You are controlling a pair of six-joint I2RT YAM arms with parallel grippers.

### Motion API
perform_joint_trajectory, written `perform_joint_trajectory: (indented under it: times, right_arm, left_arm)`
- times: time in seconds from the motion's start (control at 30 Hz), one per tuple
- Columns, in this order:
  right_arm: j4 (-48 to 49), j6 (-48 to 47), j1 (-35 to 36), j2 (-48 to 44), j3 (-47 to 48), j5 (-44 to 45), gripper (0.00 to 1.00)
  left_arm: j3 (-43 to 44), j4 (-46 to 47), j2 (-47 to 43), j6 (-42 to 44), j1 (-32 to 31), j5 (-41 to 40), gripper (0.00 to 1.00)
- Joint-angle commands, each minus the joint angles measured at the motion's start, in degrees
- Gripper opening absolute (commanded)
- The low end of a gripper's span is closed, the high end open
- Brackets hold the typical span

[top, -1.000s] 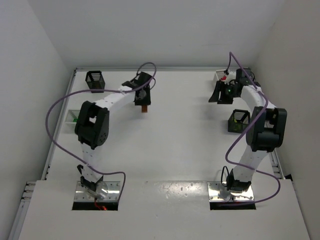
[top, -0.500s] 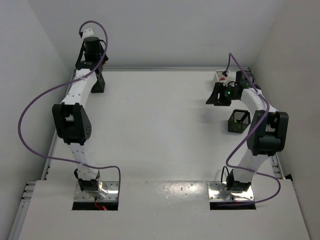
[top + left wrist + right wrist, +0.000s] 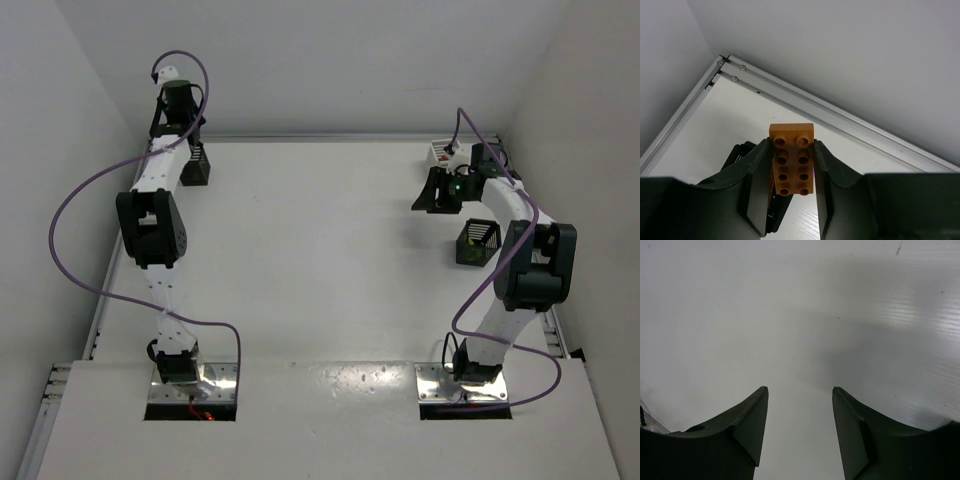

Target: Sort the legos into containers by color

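Lit brightly and evenly from above, diffuse and white. Only faint, soft shadows on the tabletop (image 3: 330,260) beneath the arms. Streaky glare at upper right in the right wrist view. Near jaws dark, slightly blurred; orange lego (image 3: 792,160) sharp.

text: none legible | top external view: everything too small to show lettering | left wrist view: orange brick (image 3: 792,160), no mark readable on its studs | right wrist view: tabletop (image 3: 790,315), no writing readable
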Motion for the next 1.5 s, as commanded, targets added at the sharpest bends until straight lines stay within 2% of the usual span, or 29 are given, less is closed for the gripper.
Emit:
perform_joint_trajectory:
  times: [0.0, 0.37, 0.6, 0.73, 0.93, 1.07, 1.23, 1.27, 1.33, 1.37, 1.47]
  right_arm:
    - [1.2, -0.5, 0.3, -1.1, -0.1, -1.3, 0.54]
    - [0.1, -0.5, 0.3, 0.6, 2.3, -1.3, 0.54]
    - [0.1, 0.0, 0.3, 1.1, 2.3, -1.8, 0.54]
    - [0.1, 0.0, 0.3, 1.1, 2.3, -1.8, 0.54]
    - [0.1, 0.0, 0.3, 0.6, 2.3, -1.8, 0.54]
    - [0.1, 0.0, 0.8, 0.6, 2.3, -2.4, 0.54]
    - [1.2, 0.0, 0.9, -3.0, 2.3, -3.5, 0.54]
    - [1.2, 0.0, 0.9, -4.2, 2.3, -4.1, 0.54]
    - [0.6, -1.5, 2.1, -4.8, 3.6, -4.1, 0.54]
    - [0.1, -1.5, 2.1, -4.8, 4.2, -4.7, 0.56]
    - [-4.1, -4.3, 4.1, -4.8, 6.9, -6.2, 0.60]
  left_arm:
    - [-0.8, 3.5, -1.8, 0.6, 1.1, -1.1, 0.06]
    - [-9.0, 2.8, -4.1, -0.5, 4.6, -1.8, 0.06]
    - [-9.5, 2.8, -4.1, 0.7, 5.2, -1.0, 0.26]
    - [-7.9, 2.8, -3.6, 0.7, 5.2, 0.2, 0.28]
    - [-6.7, 2.8, -3.6, 0.7, 5.2, 4.3, 0.64]
    - [-4.4, 2.8, -5.9, 2.0, 4.1, 5.1, 0.70]
    - [0.0, 1.6, -13.1, 8.0, -0.1, 8.9, 0.71]
    - [0.0, -0.2, -16.2, 9.9, -1.0, 13.7, 0.71]
    - [0.0, -6.6, -19.2, 14.6, -5.2, 18.1, 0.70]
    - [-0.7, -9.2, -22.0, 15.8, -6.9, 19.1, 0.69]
    - [-9.9, -15.0, -29.2, 16.6, -11.9, 24.7, 0.69]
